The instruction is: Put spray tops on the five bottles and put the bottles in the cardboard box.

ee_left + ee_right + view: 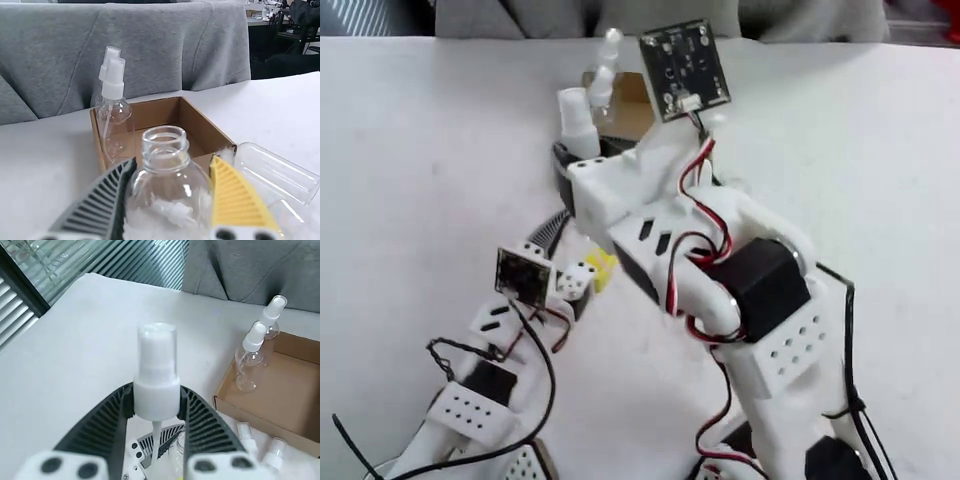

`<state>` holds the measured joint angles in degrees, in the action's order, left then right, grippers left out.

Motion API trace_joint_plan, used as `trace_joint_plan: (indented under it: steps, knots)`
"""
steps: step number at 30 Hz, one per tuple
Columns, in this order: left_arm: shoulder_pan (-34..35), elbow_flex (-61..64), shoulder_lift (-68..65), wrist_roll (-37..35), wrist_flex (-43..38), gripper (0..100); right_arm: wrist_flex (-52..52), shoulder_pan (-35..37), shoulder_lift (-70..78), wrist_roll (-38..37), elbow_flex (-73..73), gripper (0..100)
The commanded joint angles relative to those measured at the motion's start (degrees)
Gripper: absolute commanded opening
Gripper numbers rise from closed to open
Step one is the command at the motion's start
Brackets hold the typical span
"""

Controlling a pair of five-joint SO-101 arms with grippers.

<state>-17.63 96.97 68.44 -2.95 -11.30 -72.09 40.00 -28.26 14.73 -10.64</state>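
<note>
My left gripper (172, 165) is shut on a clear bottle (165, 175) with an open neck, its grey and yellow fingers pressed to either side. My right gripper (156, 392) is shut on a white spray top (156, 375), whose tube hangs away from the bottle mouth (176, 450). In the high view the spray top (578, 118) stands up from the right gripper (582, 150), near the left gripper (592, 270). Two capped bottles (114, 115) stand at the left side of the cardboard box (200, 125).
The box (280, 390) lies past the grippers, with a capped bottle (250, 360) inside and another (274, 315) behind. Loose spray tops (247, 437) lie beside the box. A clear bottle (275, 172) lies on its side near the left gripper. A grey fabric backdrop (150, 45) runs along the table's far edge.
</note>
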Motion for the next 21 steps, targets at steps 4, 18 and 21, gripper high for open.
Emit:
trace_joint_plan:
  steps: [4, 18, 21]
  knots:
    - [-0.7, -0.1, 1.3, 0.3, 1.1, 6, 17.0, -0.9, -10.3, -0.2, 16.5, 1.6]
    - [-0.7, -0.1, 1.2, 0.3, 1.8, 6, 43.7, -6.2, -12.0, 0.4, 31.0, 1.6]
    - [-0.7, -0.1, 1.2, 0.3, 1.8, 6, 46.2, -6.2, -11.9, 0.4, 32.3, 1.6]
